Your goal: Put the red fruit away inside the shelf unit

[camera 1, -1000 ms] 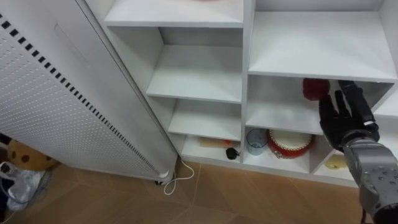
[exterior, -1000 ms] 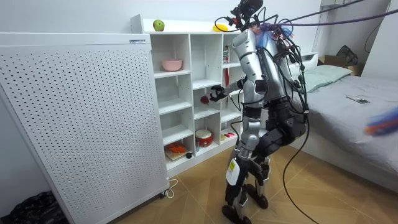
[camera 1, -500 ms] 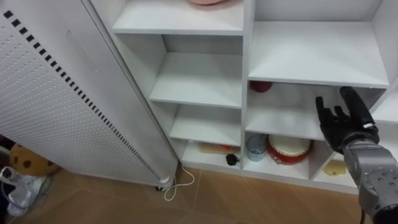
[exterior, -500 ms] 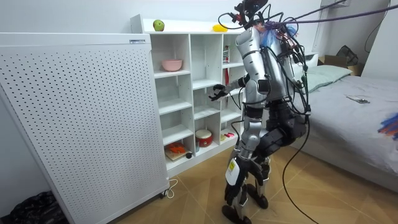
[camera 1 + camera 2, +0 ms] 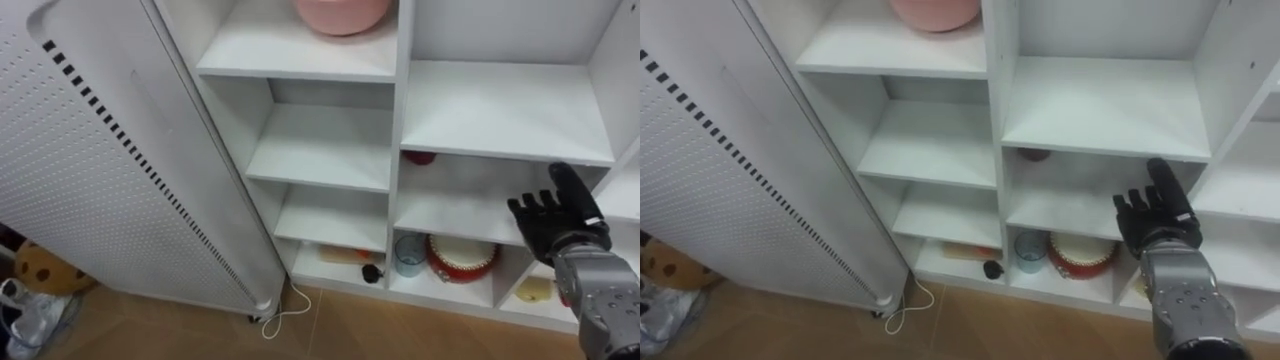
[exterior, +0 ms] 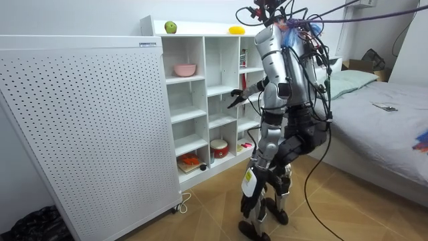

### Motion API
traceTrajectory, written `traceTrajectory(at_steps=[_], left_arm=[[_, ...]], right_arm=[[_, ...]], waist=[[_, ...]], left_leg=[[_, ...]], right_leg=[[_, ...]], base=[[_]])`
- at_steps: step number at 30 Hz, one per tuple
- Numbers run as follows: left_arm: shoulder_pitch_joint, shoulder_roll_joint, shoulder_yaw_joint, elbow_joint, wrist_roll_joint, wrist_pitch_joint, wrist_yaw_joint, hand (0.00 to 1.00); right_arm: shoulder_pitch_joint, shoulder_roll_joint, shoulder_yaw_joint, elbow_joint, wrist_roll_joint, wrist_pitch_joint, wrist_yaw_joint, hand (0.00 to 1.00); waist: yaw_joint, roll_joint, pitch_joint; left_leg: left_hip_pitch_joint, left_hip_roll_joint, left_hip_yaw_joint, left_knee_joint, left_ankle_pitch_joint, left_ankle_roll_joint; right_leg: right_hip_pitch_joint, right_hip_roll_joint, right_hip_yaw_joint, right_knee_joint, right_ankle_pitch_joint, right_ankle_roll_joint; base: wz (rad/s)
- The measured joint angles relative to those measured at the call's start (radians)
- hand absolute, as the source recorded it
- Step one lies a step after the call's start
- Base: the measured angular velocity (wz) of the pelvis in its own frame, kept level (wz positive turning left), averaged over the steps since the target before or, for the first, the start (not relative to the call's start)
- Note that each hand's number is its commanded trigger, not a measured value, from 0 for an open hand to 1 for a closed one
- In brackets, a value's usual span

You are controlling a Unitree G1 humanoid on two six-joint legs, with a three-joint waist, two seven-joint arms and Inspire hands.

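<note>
A dark red fruit lies at the back left of the middle shelf compartment of the white closet, half hidden under the shelf above. My right hand hangs open in front of that compartment, to the fruit's right and apart from it, holding nothing. In the room view I stand facing the closet with the right hand stretched towards it. A green apple and a yellow fruit rest on the closet's top.
A pink bowl sits on the upper shelf. The bottom row holds a blue cup, a red-and-white pot and a yellow item. A white perforated panel stands at the left, a bed behind me.
The red fruit has left my right hand and now lies at the shelf's back left. The hand has drawn back and down. The camera has tilted up, bringing the pink bowl into sight.
</note>
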Motion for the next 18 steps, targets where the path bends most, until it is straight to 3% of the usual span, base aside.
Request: traceTrajectory(at_steps=[3,7,11,13,15,17,18], left_arm=[[-0.002,0.004,0.003,0.018,0.000,0.001,-0.018,0.00],[-0.004,0.006,0.012,0.055,0.004,0.013,-0.041,0.00],[-0.006,0.006,0.024,0.095,0.048,0.023,-0.062,0.00],[-0.006,0.006,0.053,0.117,0.063,0.029,-0.072,0.00],[-0.007,0.005,0.091,0.129,0.073,0.034,-0.079,0.00],[-0.007,0.003,0.138,0.134,0.081,0.037,-0.074,0.00],[-0.006,-0.001,0.167,0.137,0.081,0.037,-0.070,0.00]], right_arm=[[0.052,0.000,0.000,0.074,0.007,0.004,0.054,0.00],[0.166,0.004,0.000,0.168,-0.021,0.044,0.118,0.00],[0.288,0.018,0.001,0.241,-0.069,0.078,0.163,0.00],[0.347,0.044,0.000,0.259,-0.071,0.082,0.185,0.00],[0.405,0.076,0.000,0.279,-0.089,0.095,0.210,0.00],[0.485,0.112,0.017,0.294,-0.101,0.113,0.242,0.00],[0.538,0.126,0.022,0.300,-0.101,0.118,0.257,0.00]], waist=[[0.014,0.008,0.0030],[0.013,0.012,0.0044],[-0.004,0.008,0.0041],[-0.021,0.000,0.0043],[-0.050,-0.005,0.0027],[-0.073,-0.017,-0.0039],[-0.078,-0.023,-0.0109]], left_leg=[[0.074,-0.002,-0.001,-0.048,0.007,-0.004],[0.159,-0.006,-0.025,-0.109,0.014,-0.013],[0.231,-0.005,-0.030,-0.164,0.018,-0.018],[0.274,-0.006,-0.026,-0.191,0.020,-0.017],[0.315,-0.004,-0.025,-0.214,0.022,-0.020],[0.376,0.000,-0.023,-0.256,0.025,-0.024],[0.415,0.004,-0.021,-0.276,0.023,-0.027]], right_leg=[[0.074,0.010,-0.005,-0.044,0.005,0.002],[0.173,0.024,-0.026,-0.112,0.007,0.012],[0.253,0.057,-0.025,-0.192,0.023,0.025],[0.287,0.056,-0.026,-0.204,0.022,0.029],[0.336,0.064,-0.031,-0.240,0.024,0.033],[0.402,0.080,-0.041,-0.300,0.037,0.038],[0.448,0.094,-0.042,-0.333,0.045,0.042]], base=[[-0.03],[0.09],[0.00],[-0.06],[-0.04],[-0.09],[-0.10]])
